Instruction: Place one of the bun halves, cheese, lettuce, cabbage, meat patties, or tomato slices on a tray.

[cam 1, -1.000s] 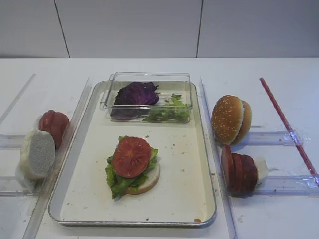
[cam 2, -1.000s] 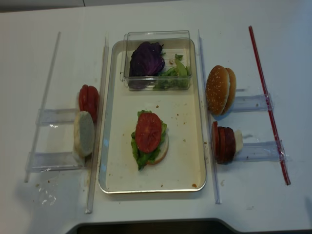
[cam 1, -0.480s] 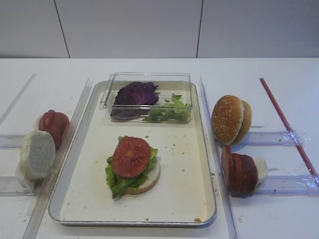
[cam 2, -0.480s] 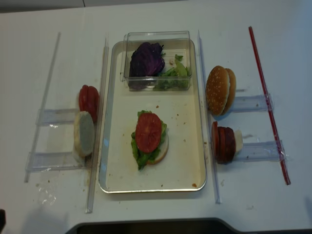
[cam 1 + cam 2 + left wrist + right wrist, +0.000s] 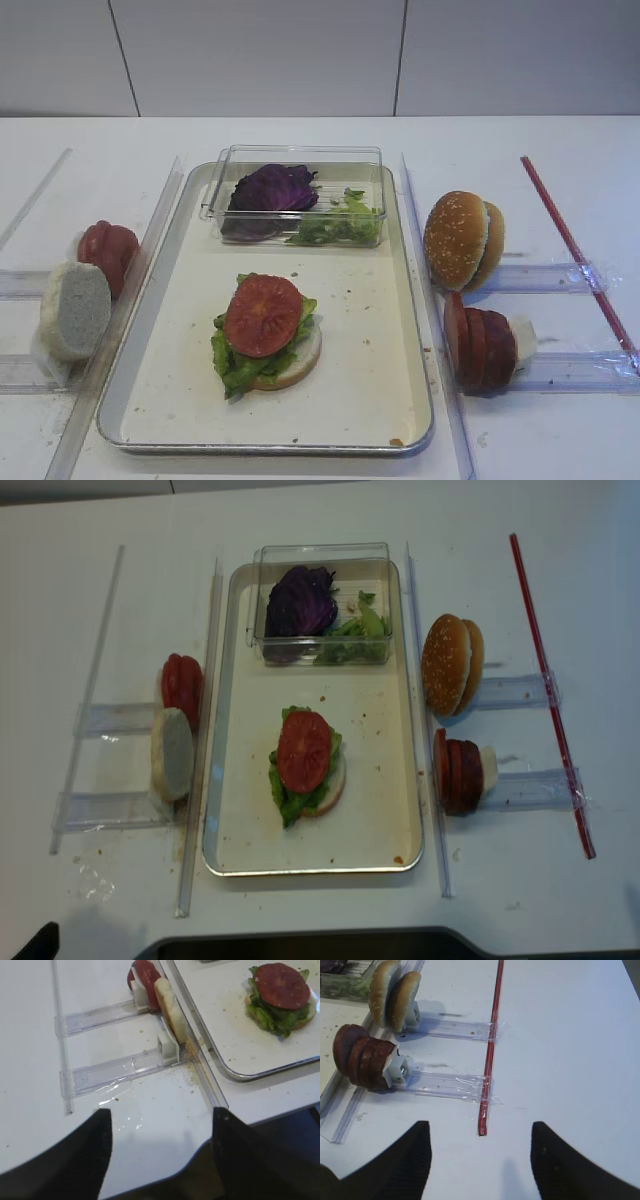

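The tray (image 5: pixel 400 330) is filling mid-frame, a stack sitting lower centre: bun half, lettuce (image 5: pixel 232 362), tomato slice (image 5: pixel 263 315) on top. Patties (image 5: pixel 362 1060) are standing on edge at the right wrist view's left, up and left of the right gripper (image 5: pixel 480 1160), their row running along the rack. That arm looks nearer them. The left gripper (image 5: pixel 160 1152) is hanging partly open and empty; the right is spread too. Only the overhead and right wrist views are showing cabbage (image 5: pixel 300 600) in the box.

light: bright, even | shadows: soft | focus: sharp | glare: none
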Controlling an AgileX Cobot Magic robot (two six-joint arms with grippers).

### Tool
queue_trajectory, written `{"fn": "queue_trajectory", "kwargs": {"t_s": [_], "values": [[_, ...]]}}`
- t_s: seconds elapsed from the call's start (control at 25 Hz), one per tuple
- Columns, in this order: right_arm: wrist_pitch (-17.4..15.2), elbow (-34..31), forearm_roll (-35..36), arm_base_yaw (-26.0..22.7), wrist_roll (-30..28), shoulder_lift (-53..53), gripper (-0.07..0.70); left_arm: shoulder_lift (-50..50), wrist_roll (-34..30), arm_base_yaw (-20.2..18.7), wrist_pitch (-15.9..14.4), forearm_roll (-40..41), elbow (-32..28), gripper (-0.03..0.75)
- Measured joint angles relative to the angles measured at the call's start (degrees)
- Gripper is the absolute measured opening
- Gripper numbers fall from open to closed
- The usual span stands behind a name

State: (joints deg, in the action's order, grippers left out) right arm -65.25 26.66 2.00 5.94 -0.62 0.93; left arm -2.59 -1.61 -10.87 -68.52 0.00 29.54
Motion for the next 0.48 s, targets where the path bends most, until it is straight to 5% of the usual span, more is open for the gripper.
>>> {"fn": "queue_trajectory", "kwargs": {"t_s": [0.48], "values": [[0.0,0.0,0.0,0.0,0.0,0.0,0.454,0.0,-1.88,0.0,0.97,-0.49,-1.66,0.401]]}}
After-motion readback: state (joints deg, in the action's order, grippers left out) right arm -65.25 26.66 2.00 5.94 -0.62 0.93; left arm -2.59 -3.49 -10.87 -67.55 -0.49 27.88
